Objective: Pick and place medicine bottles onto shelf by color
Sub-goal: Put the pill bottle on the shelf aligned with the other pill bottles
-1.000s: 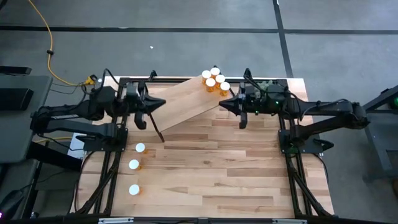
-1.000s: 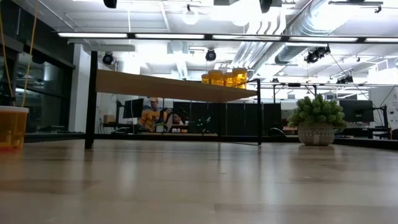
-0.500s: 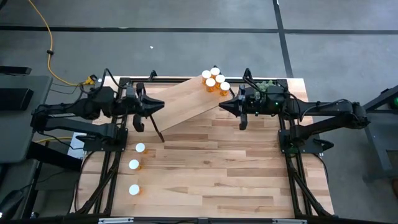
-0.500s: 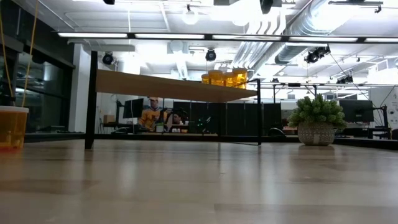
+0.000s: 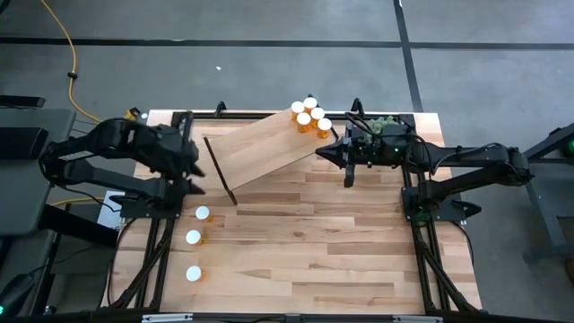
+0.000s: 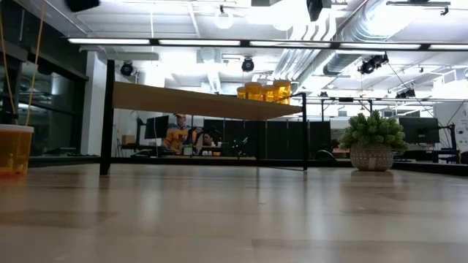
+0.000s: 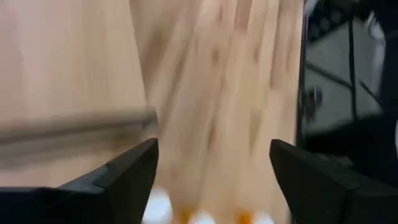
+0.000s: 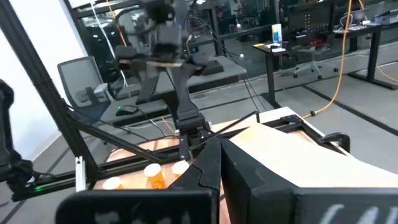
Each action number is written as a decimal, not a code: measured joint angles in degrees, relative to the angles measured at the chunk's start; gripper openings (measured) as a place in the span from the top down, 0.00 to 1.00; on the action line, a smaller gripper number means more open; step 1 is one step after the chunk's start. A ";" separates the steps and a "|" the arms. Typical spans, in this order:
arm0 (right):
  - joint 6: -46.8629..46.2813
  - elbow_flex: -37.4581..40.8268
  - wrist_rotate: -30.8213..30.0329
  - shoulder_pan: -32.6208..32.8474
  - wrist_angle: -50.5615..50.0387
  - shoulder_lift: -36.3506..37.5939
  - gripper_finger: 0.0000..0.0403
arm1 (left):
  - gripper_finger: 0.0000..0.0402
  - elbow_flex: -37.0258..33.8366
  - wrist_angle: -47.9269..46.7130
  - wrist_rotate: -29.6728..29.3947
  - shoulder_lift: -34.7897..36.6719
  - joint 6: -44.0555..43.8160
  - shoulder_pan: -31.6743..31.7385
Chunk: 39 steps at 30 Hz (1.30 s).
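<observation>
A: The left end effector [image 7: 211, 180] hung wide open and empty above three medicine bottles [image 5: 194, 238] on the surface [image 5: 314, 242].

B: The right end effector [image 5: 319, 152], shut and empty, waited beside the shelf [image 5: 265, 148]. A clumsy descent could topple a bottle.

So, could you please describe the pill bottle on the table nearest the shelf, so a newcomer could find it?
Start at the light-wood shelf plank on black legs lying diagonally across the table's far side. Three white-capped orange pill bottles line the left edge; the one you want sits closest to the shelf's black leg, unlike the two farther down.
</observation>
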State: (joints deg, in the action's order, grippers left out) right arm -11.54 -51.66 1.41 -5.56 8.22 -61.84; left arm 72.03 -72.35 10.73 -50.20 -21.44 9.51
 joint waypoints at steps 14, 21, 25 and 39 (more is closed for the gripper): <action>0.01 0.00 -0.15 0.00 -1.26 -0.02 1.00 | 0.23 -9.37 -10.00 -2.17 -5.14 -22.44 -7.79; 0.01 -0.02 -1.99 -0.04 -2.25 -0.02 1.00 | 0.23 -20.26 -2.20 -2.08 -6.16 -32.01 -11.35; 0.01 -0.02 -2.38 -0.04 -2.44 -0.03 1.00 | 0.23 -22.21 -0.81 -3.35 -7.35 -34.52 -13.11; 0.01 -0.02 -2.34 -0.04 -2.92 -0.04 1.00 | 0.23 -22.58 0.30 -11.07 -16.94 -34.87 -20.36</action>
State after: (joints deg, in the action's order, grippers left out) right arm -11.53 -51.68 -0.94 -5.61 5.30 -61.89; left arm 49.45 -72.05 -0.34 -67.14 -56.31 -10.85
